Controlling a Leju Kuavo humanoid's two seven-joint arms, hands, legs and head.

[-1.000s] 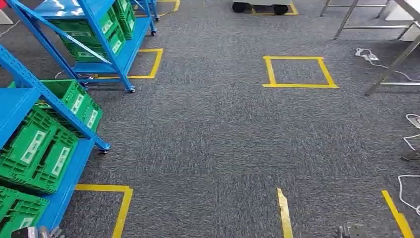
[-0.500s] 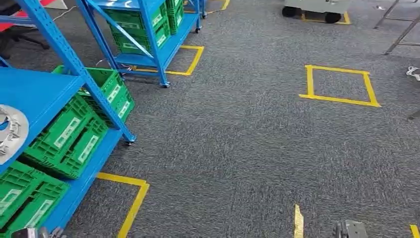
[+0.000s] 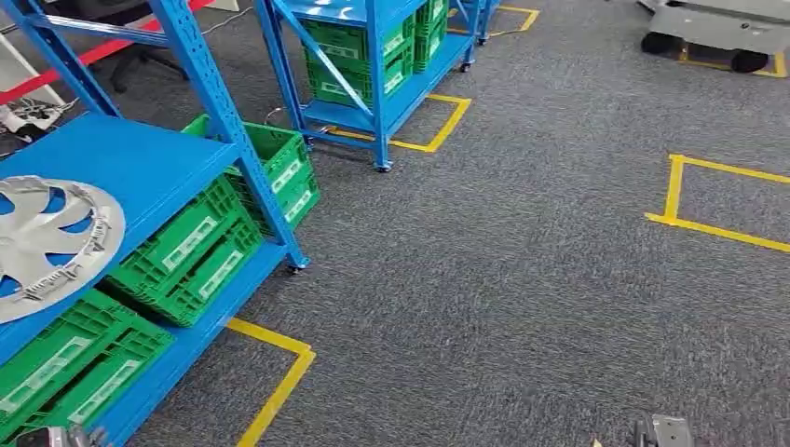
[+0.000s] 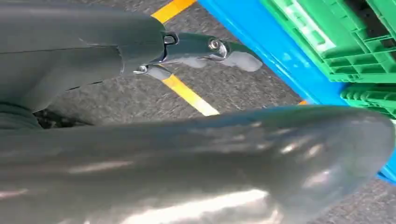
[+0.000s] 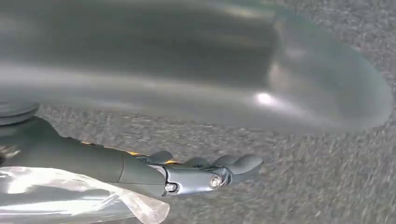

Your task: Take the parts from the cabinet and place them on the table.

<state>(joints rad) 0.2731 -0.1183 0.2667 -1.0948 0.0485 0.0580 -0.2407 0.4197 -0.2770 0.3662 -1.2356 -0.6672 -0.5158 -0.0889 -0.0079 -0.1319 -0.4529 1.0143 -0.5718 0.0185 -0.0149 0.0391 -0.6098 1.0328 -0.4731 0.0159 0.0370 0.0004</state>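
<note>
A silver wheel cover (image 3: 47, 244) lies flat on the blue shelf board (image 3: 140, 163) of the near cabinet at the left of the head view, partly cut off by the frame edge. My left hand (image 3: 56, 436) hangs low beside the cabinet's bottom shelf. In the left wrist view the left hand (image 4: 177, 51) has its fingers (image 4: 233, 58) stretched out and holds nothing. My right hand (image 3: 661, 431) hangs over the carpet. The right wrist view shows the right hand (image 5: 187, 175) empty too, fingers (image 5: 238, 163) straight.
Green crates (image 3: 191, 247) fill the lower shelves of the near cabinet. A second blue rack (image 3: 373, 56) with crates stands farther back. Yellow tape (image 3: 279, 372) marks squares on the grey carpet, another square (image 3: 708, 196) lies right. A wheeled cart (image 3: 727, 23) stands far right.
The whole view has swung left, so the camera has turned. The near cabinet's shelf and the wheel cover have come into sight. Both hands stay low at the bottom edge.
</note>
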